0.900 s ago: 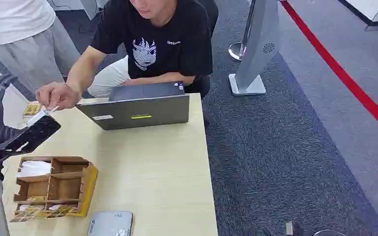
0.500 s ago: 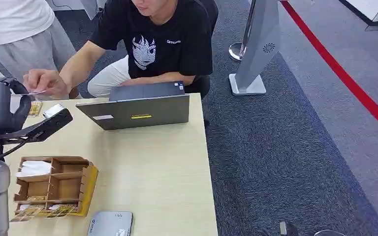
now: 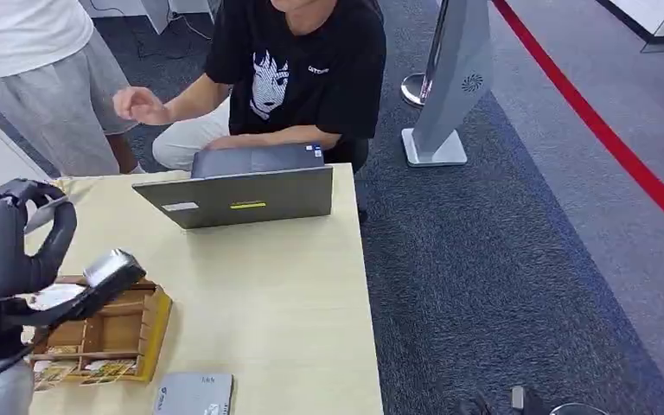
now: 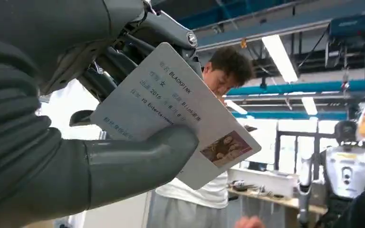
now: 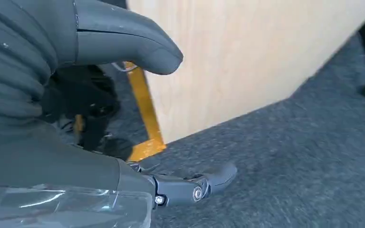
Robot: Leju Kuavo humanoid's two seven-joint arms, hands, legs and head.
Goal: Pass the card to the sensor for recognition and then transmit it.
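Grey and ribbed, the left robot hand (image 3: 26,251) hangs over the tabletop (image 3: 268,294) in the head view, above the wooden tray (image 3: 104,333), with the reader (image 3: 194,395) by the tray's near right corner and a person's hand (image 3: 138,105) well apart. At the left wrist, thumb and fingers (image 4: 138,156) pinch the card (image 4: 180,114) at one end; that shallow hold could let it slip. At the right wrist, the right robot hand (image 5: 138,114) hangs spread beside the tabletop, holding nothing.
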